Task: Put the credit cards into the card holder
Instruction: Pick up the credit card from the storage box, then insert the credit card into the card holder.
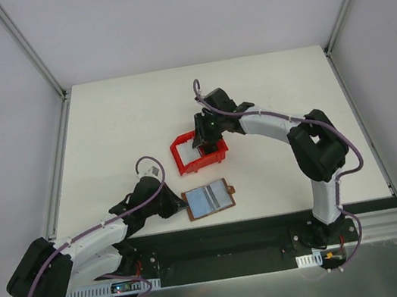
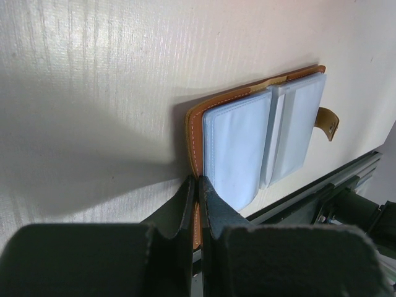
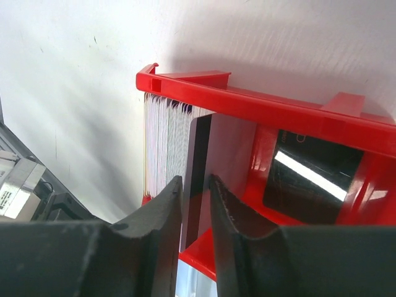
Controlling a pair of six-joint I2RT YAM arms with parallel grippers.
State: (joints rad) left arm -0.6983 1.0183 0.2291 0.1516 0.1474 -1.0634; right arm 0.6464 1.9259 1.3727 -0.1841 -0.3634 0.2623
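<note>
Overhead and wrist views of the card-loading station. On the white worktop (image 1: pixel 126 130) you see the card holder (image 1: pixel 209 200) lying open, face up, near the front edge between the two arm bases, with its pale blue sleeves uppermost and its clasp tab (image 2: pixel 328 122) on the side away from the left arm. Your left tool (image 2: pixel 198 185) meets the holder at its left edge. In the left wrist view the two fingers (image 2: pixel 213 213) stand together, with the brown stitched border of the cover pinched between them. Farther back on the worktop, apart from the holder, sits the red bin (image 1: pixel 190 167). Your right tool (image 3: pixel 195 182) reaches down into its right part. The right wrist view shows the credit cards (image 3: pixel 162 142) standing on edge in a tight whitish stack against one end wall of the bin (image 3: pixel 278 111). A grey card (image 3: pixel 199 154) with a black stripe is the outermost of that stack, and it rises into the narrow gap between the right tool's jaws. You cannot tell from these views whether the pads already press on it. A glossy black rectangle (image 3: pixel 309 176) lies in the neighbouring compartment.
</note>
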